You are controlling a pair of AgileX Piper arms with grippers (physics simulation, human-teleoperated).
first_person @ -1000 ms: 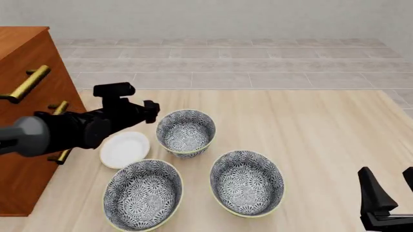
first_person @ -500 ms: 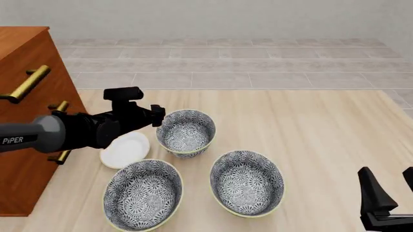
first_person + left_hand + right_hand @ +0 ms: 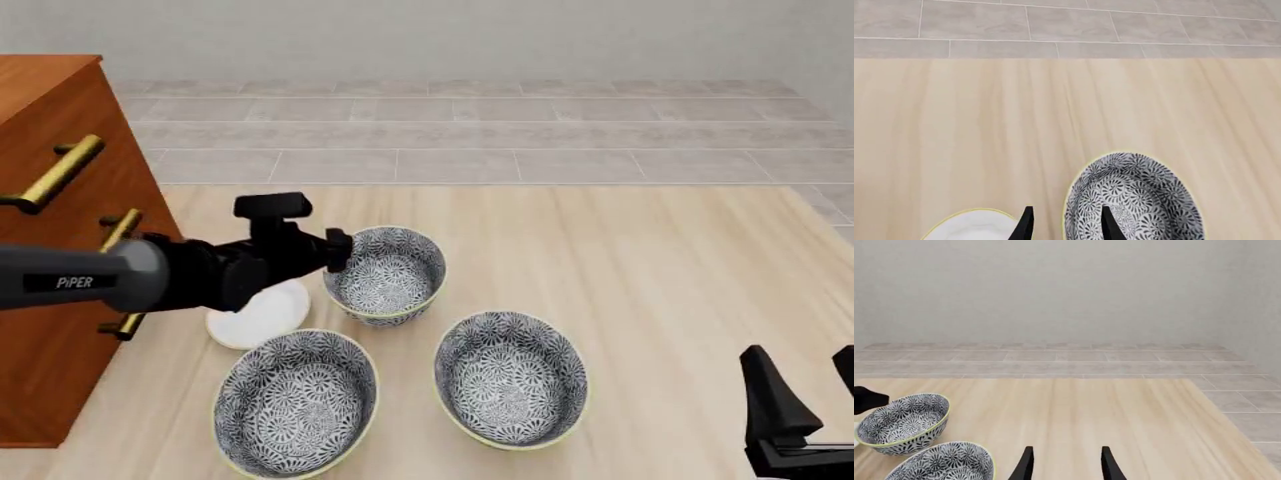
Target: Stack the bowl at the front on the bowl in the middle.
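Left hand (image 3: 1064, 225): it is hanging open, holding nothing, fingers on either side of the far bowl's (image 3: 384, 272) near rim.
Right hand (image 3: 1064, 465): it is sitting open and holding nothing, low at the bench's (image 3: 667, 270) right front.
Front bowl (image 3: 295, 402): it is sitting at the front left.
Middle bowl (image 3: 511, 377): it is sitting just right of the front bowl.
White plate (image 3: 256, 316): it is lying partly under the left arm.

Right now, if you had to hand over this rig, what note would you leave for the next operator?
Left gripper: open, one finger on each side of the rim of the bowl at the back, not yet closed.
Right gripper: open, apart from every bowl.
The bowl in the middle stands empty on the table.
Done: only the approach. Left to do: grip, lift, and set it into the bowl in the middle.
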